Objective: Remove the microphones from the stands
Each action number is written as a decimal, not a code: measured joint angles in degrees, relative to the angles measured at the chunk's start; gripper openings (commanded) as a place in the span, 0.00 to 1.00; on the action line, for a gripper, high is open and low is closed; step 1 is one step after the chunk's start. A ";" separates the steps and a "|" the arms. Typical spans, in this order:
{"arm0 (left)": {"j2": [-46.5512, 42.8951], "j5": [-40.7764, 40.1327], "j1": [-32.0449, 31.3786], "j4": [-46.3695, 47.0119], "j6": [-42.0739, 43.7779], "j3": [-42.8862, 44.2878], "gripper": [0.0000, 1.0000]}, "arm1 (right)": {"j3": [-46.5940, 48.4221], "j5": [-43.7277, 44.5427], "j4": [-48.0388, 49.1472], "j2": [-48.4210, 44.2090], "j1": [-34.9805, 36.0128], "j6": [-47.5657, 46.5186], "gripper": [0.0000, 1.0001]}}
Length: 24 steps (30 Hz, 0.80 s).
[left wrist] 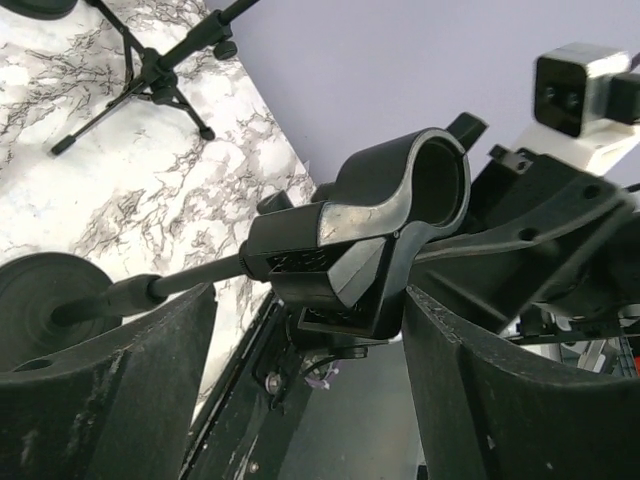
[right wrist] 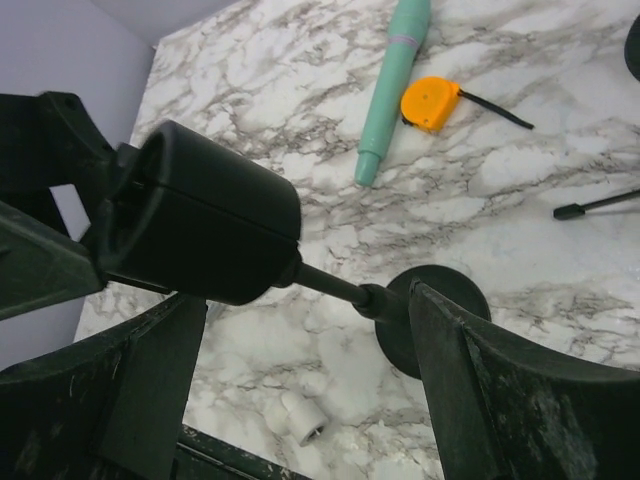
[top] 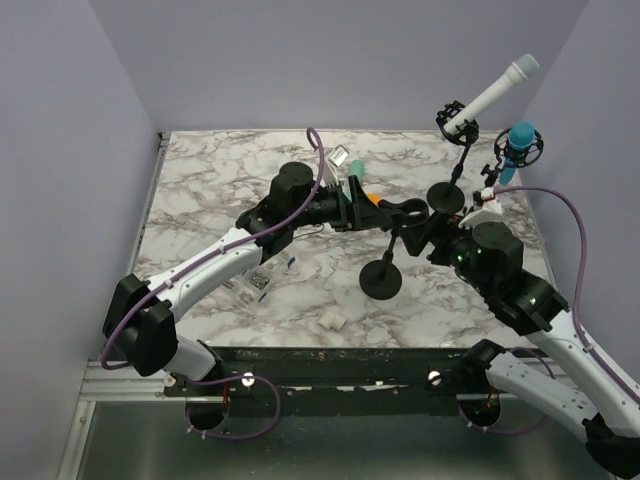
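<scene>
**Top view:** The left gripper (top: 352, 205) and right gripper (top: 425, 228) face each other across the clip (top: 405, 212) of a round-based stand (top: 382, 281) on the marble table (top: 220, 180). Beyond the right gripper, a white microphone (top: 495, 92) sits tilted in the holder of a second stand. A blue microphone (top: 520, 140) sits in a ring mount just beside it.

**Left wrist view:** The left gripper's fingers (left wrist: 110, 390) are spread wide with the clip between them. The dark bore of the clip's ring is turned toward the camera.

**Right wrist view:** The right gripper's fingers (right wrist: 520, 400) are likewise spread wide, with the clip's black body off to the left, beyond the left finger, and an open gap to its right. Ahead of them, the mint-green microphone (right wrist: 392, 80) lies flat on the table. It is just beside an orange tape measure (right wrist: 430, 103) and well apart from the stand's base.
</scene>
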 measured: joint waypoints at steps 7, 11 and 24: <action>0.20 -0.90 -1.36 1.62 0.39 -1.81 0.68 | -5.70 -1.09 -0.39 -1.90 0.00 1.03 0.83; 0.20 -1.73 -2.16 -0.52 2.08 -2.93 0.77 | -5.66 -2.95 -0.55 -1.62 0.00 1.09 0.88; -2.75 -2.54 -1.57 -10.49 8.63 1.55 0.99 | 8.20 -2.62 -2.29 -0.70 0.00 -0.26 1.00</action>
